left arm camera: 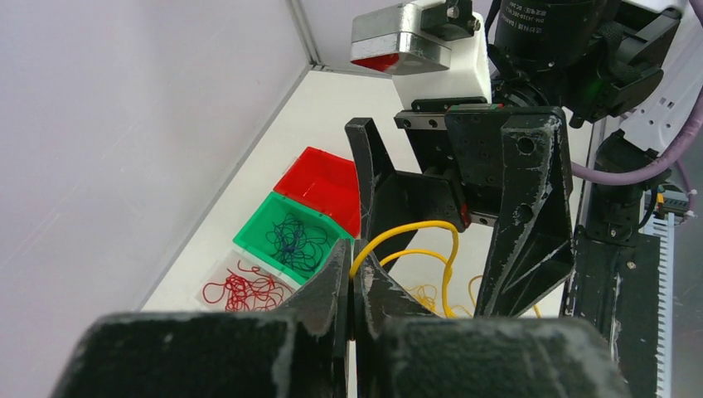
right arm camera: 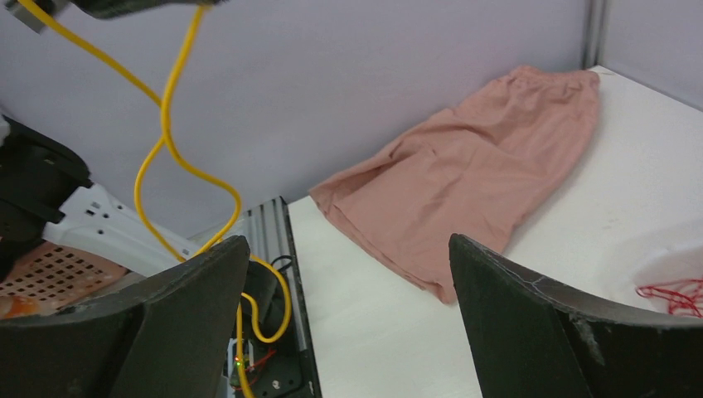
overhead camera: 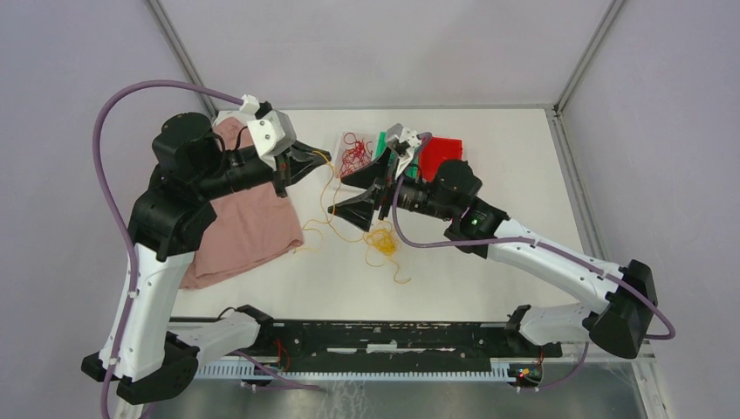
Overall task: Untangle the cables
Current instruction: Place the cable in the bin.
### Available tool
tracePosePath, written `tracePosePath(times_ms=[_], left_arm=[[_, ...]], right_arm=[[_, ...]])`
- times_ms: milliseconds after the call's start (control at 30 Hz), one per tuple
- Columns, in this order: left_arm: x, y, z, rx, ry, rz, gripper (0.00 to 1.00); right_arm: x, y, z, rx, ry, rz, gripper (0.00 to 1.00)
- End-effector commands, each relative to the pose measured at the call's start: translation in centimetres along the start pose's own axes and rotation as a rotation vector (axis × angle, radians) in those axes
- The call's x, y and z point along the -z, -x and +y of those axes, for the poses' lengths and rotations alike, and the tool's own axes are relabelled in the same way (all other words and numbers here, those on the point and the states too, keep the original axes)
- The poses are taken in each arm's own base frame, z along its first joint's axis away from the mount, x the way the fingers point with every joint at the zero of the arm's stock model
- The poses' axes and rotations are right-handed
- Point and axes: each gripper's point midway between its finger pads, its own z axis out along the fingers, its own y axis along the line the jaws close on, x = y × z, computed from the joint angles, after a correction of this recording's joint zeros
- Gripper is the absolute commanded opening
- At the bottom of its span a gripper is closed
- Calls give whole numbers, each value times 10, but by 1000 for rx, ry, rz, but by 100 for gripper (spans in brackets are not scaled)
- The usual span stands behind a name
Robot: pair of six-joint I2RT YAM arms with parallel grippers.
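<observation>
**A:** What is found on the left of the desk (overhead camera: 524, 192)?

**B:** A pink cloth (overhead camera: 244, 218) is spread there, partly under the left arm. Just right of it the left hand (overhead camera: 321, 159) is held raised, its fingers pressed together on a single yellow cable (left arm camera: 414, 230).

**A:** And where are the cables as a whole?

**B:** A loose yellow heap (overhead camera: 382, 240) is left on the desk at the middle, below the right hand (overhead camera: 349, 194). Further back, red wires (left arm camera: 249, 290) are kept in a clear tray (left arm camera: 217, 269) and dark wires (left arm camera: 297, 240) in a green bin (left arm camera: 264, 217). A red bin (left arm camera: 323, 186) is set beside them.

**A:** How is the right hand held?

**B:** Its fingers are spread wide and nothing is gripped. The yellow cable is seen hanging just by one finger, but whether it lies inside the gap cannot be told.

**A:** Which way is the pinched cable pointed?

**B:** Seen from above, its long axis is run from the pinch at the upper left down to the heap at the lower right. It is looped and wavy, not drawn tight.

**A:** Which step is judged to be in hand?

**B:** One yellow strand is probably being drawn out of the heap. For the next move, the strand would need to be taken lower down by the right hand, or the heap held down, so that the strand can be pulled clear without the rest being dragged along.
</observation>
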Motion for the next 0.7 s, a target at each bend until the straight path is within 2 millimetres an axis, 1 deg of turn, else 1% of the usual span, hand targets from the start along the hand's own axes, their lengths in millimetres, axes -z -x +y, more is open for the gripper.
tracePosePath(times_ms=[0,67,100,133,167,267,367,433,500,600,667], left_arm=[[3,16,-4,-9,-15,-57,3],[3,18,-4,-17,-12,-63,3],[4,19,-4,-19,-11,-66,3],[5,21,-4,-21,-14,-70,3],[5,22,-5,-23,-17,-73,3],[8,27,-9,-29,-28,-92,3],[9,30,-12,-30,-41,-103,3],[9,31,-13,-29,-47,-110,3],[9,33,-14,-28,-52,-116,3],[8,34,-15,-25,-61,-121,3],[7,34,-15,-22,-63,-122,3]], right_arm=[[-3,38,41,-18,186,-88,90],[-1,35,41,-25,185,-73,90],[0,31,37,-22,160,-61,90],[2,27,30,-18,119,-45,90],[4,24,17,-10,44,-45,90],[22,20,-11,17,-124,-55,92],[42,22,-22,51,-189,-87,95],[51,20,-25,69,-203,-79,96],[56,22,-19,88,-177,-71,96],[55,28,4,115,-54,-72,97],[51,33,16,123,11,-67,97]])
